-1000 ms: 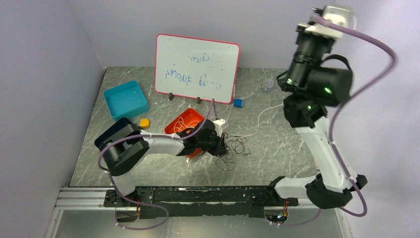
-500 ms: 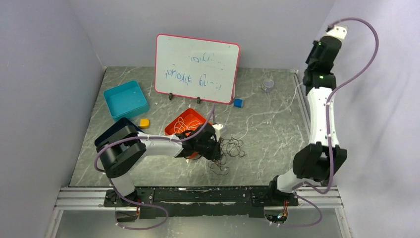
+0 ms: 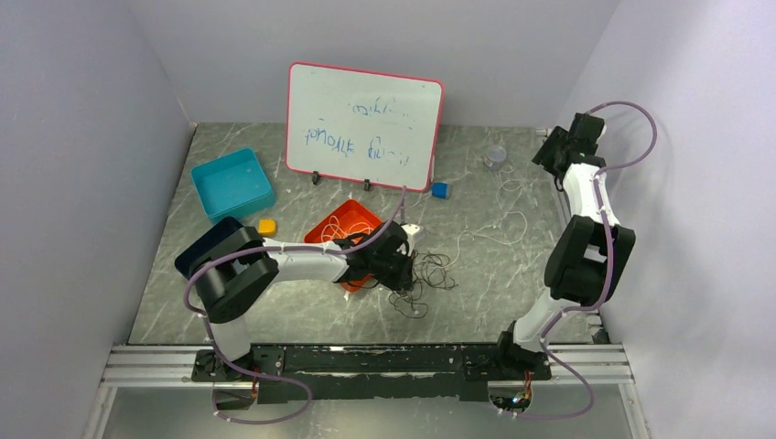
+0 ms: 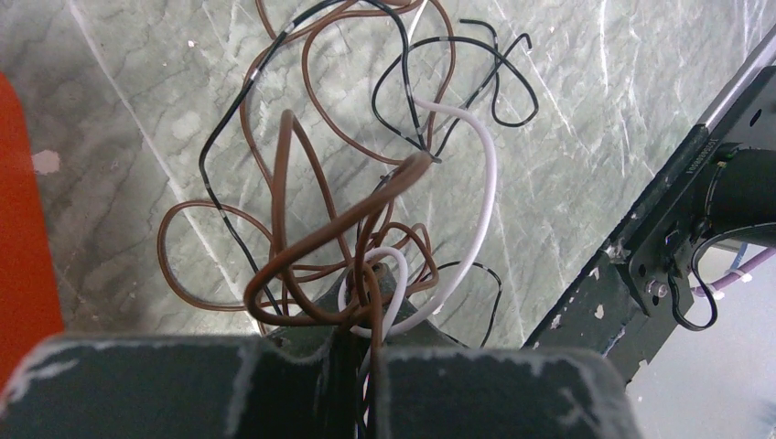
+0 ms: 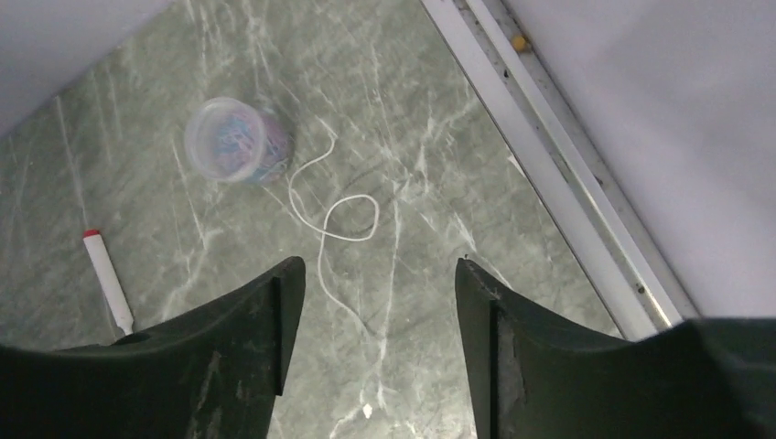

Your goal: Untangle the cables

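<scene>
I see a whiteboard (image 3: 364, 126) standing at the back of the table (image 3: 512, 274), with a blue block (image 3: 441, 190) beside it. A teal box (image 3: 232, 184), a yellow block (image 3: 266, 227) and an orange box (image 3: 340, 226) sit left. A clear cup (image 5: 236, 142) stands near a pen (image 5: 107, 282).

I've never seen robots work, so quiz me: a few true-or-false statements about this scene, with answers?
1. The left gripper is shut on tangled cables. True.
2. The right gripper holds the white cable. False: it is open, and the cable lies on the table below.
3. A small clear cup sits near the white cable. True.
4. The teal bin holds cables. False: none show in it; thin wires lie in the orange bin.
</scene>
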